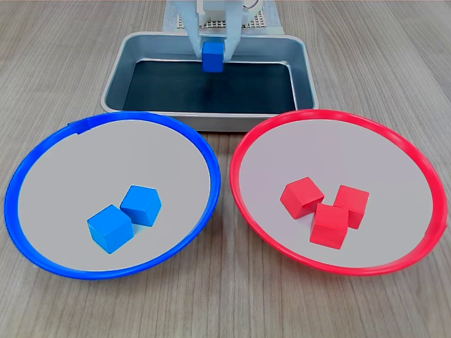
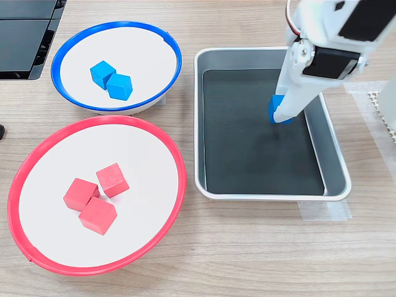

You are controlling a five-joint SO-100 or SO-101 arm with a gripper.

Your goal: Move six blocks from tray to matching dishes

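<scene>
My white gripper (image 1: 212, 55) (image 2: 281, 111) is shut on a blue block (image 1: 212, 58) (image 2: 276, 106) over the far side of the silver tray (image 1: 120, 74) (image 2: 334, 154); whether the block rests on the black floor or hangs just above it I cannot tell. No other block shows in the tray. The blue-rimmed dish (image 1: 42, 169) (image 2: 68, 52) holds two blue blocks (image 1: 110, 228) (image 1: 141, 205) (image 2: 102, 73) (image 2: 120, 86). In the red-rimmed dish (image 1: 416, 183) (image 2: 167, 154) lie three red blocks (image 1: 301, 197) (image 1: 329, 225) (image 1: 351, 205) (image 2: 112, 179) (image 2: 81, 193) (image 2: 98, 215), touching one another.
The dishes sit side by side on a wooden table, close to the tray's long wall. A black device (image 2: 25, 34) lies at the second exterior view's top left. The arm's white base (image 1: 218, 14) stands behind the tray. Tape (image 2: 325, 210) holds the tray's corner down.
</scene>
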